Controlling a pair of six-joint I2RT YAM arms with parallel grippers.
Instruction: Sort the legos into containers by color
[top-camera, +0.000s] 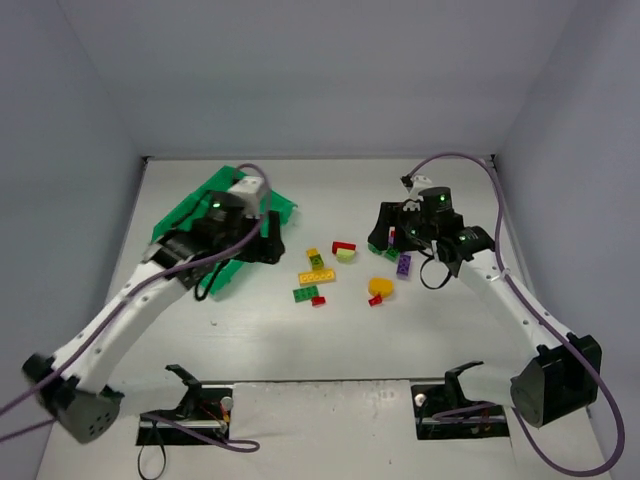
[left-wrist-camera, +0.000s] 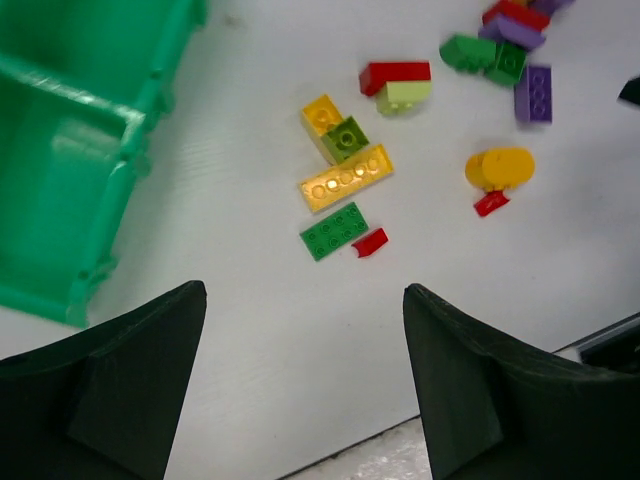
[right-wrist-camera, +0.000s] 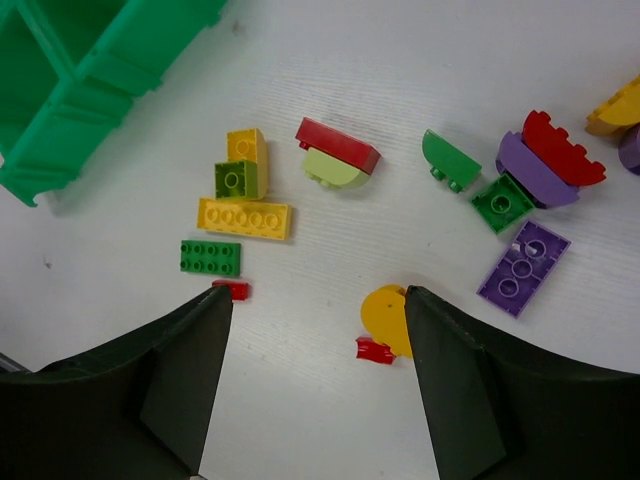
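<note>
"Green tray (top-camera: 186, 212) filled yet?"

"No. It sits at the upper left of the top view, half under my left arm, and the compartments I can see hold nothing. All the legos (top-camera: 317, 276) I can find lie loose on the table (top-camera: 330, 340) at mid-frame, right of the tray."

"Your tools?"

"My left gripper (left-wrist-camera: 300, 300) stands wide and holds nothing, near the tray's corner. My right gripper (right-wrist-camera: 318, 300) hangs over the scatter, fingers apart over bare table. A round yellow piece (right-wrist-camera: 383, 310) lies just by the lower-right finger. Nothing held."

"What's left?"

"By my reckoning, everything: no colour is sorted."
</note>
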